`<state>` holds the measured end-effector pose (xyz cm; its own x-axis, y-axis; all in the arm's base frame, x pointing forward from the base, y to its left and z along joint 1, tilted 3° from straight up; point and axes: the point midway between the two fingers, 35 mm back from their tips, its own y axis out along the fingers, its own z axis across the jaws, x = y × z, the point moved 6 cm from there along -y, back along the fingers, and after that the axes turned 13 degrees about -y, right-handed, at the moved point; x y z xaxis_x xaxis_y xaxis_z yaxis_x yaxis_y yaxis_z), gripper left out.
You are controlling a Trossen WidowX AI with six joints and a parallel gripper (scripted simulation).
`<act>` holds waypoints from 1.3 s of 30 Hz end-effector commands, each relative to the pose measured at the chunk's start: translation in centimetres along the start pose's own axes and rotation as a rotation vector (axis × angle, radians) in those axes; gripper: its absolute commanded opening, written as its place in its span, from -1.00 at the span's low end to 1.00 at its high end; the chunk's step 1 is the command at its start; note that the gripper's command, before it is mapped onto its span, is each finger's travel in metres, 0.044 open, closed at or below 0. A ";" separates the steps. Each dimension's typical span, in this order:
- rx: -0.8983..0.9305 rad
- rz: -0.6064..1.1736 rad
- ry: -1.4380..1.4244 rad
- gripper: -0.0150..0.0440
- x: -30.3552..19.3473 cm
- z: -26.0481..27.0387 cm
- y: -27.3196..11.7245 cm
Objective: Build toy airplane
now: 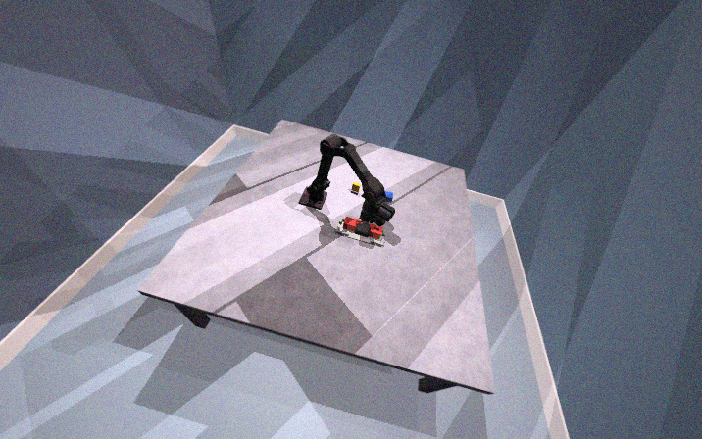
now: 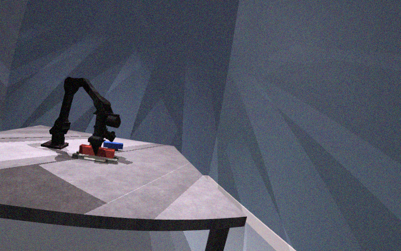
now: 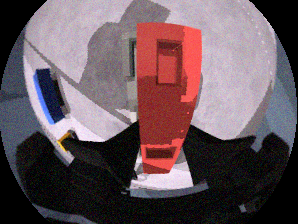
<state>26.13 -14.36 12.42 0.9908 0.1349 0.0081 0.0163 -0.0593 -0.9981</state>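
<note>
The red fuselage [image 1: 351,223] [image 2: 106,152] [image 3: 161,110] is level, sockets up, low over the pale jig cradle [image 1: 368,240] [image 2: 97,160] [image 3: 126,70] and roughly lined up with it. I cannot tell whether it rests fully in the cradle. My gripper [image 1: 363,229] [image 2: 96,152] [image 3: 160,121] is shut on the fuselage's sides near its middle, pointing down. The blue wing [image 1: 389,195] [image 2: 113,145] [image 3: 47,95] lies behind the cradle. The yellow tail fin [image 1: 355,186] [image 3: 64,142] lies nearer the arm's base; the exterior view does not show it. Both sockets look empty in the wrist view.
The arm's base [image 1: 313,199] [image 2: 55,144] stands on the grey table [image 1: 414,268] [image 2: 133,180], to the left of the cradle in the top and exterior views. The forearm passes over the area between the yellow and blue parts in the top view.
</note>
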 end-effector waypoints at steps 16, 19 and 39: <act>-0.001 -0.001 0.000 1.00 0.0 0.0 -0.1; -0.001 -0.001 0.000 1.00 0.0 0.0 -0.1; -0.006 -0.003 -0.140 1.00 0.5 -0.1 -10.5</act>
<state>26.34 -13.74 22.87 0.9790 0.2035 0.0106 0.0236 -0.0618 -0.9978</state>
